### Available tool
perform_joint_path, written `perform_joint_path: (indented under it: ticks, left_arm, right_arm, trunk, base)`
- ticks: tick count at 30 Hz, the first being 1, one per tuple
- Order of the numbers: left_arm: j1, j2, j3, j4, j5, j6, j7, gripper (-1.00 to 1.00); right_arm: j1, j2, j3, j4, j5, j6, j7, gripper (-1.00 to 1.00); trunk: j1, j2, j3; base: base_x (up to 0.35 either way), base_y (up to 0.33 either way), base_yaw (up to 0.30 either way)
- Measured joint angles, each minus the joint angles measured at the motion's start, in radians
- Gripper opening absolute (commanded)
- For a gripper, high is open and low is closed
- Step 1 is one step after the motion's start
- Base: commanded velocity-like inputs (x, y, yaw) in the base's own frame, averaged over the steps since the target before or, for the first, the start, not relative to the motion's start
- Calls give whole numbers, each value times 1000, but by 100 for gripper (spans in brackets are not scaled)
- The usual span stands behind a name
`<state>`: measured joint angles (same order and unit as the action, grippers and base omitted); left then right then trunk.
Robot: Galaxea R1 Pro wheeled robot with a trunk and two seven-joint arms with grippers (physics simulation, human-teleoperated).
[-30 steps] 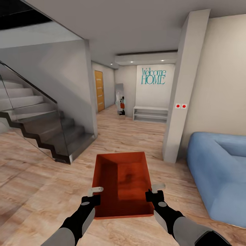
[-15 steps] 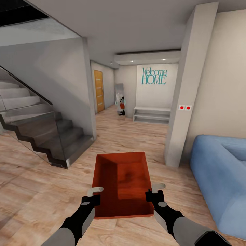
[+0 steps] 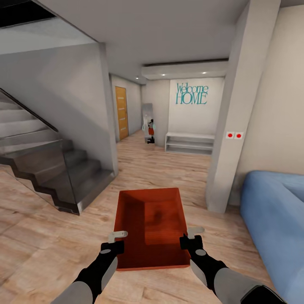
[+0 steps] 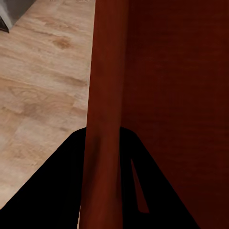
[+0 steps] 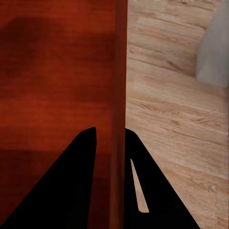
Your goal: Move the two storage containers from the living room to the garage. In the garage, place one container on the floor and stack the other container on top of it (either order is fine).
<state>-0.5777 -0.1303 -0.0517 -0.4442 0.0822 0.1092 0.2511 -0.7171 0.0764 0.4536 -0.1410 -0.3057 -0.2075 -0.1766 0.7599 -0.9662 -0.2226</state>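
One orange-red open-top storage container [image 3: 152,223] hangs in front of me above the light wood planks, held level between both arms. My left gripper [image 3: 118,237] is shut on its left wall and my right gripper [image 3: 192,233] on its right wall, both near the end closest to me. In the left wrist view the thin wall [image 4: 102,86] runs between the dark fingers [image 4: 47,191] of the left gripper [image 4: 102,131]. The right wrist view shows the other wall [image 5: 120,71] clamped the same way in the right gripper [image 5: 110,131]. The container is empty.
A staircase with a glass balustrade [image 3: 50,169] stands at the left. A white pillar [image 3: 236,126] and a blue sofa [image 3: 274,219] are at the right. Between them a plank-floored hallway leads to a wooden door [image 3: 121,112], a mirror [image 3: 147,124] and a low white shelf [image 3: 189,142].
The whole view has shifted: stairs slid left, pillar and sofa slid right and nearer, so the camera moved forward. Container and grippers keep their place in the picture.
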Motion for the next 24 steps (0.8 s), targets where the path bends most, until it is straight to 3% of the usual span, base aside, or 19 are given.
perform_joint_path:
  ticks: [24]
  left_arm:
    - [0, 0, -1, -1, 0, 0, 0, -100]
  right_arm:
    - [0, 0, 0, 0, 0, -2, 0, -100]
  trunk:
    - [0, 0, 0]
  base:
    - [323, 0, 0]
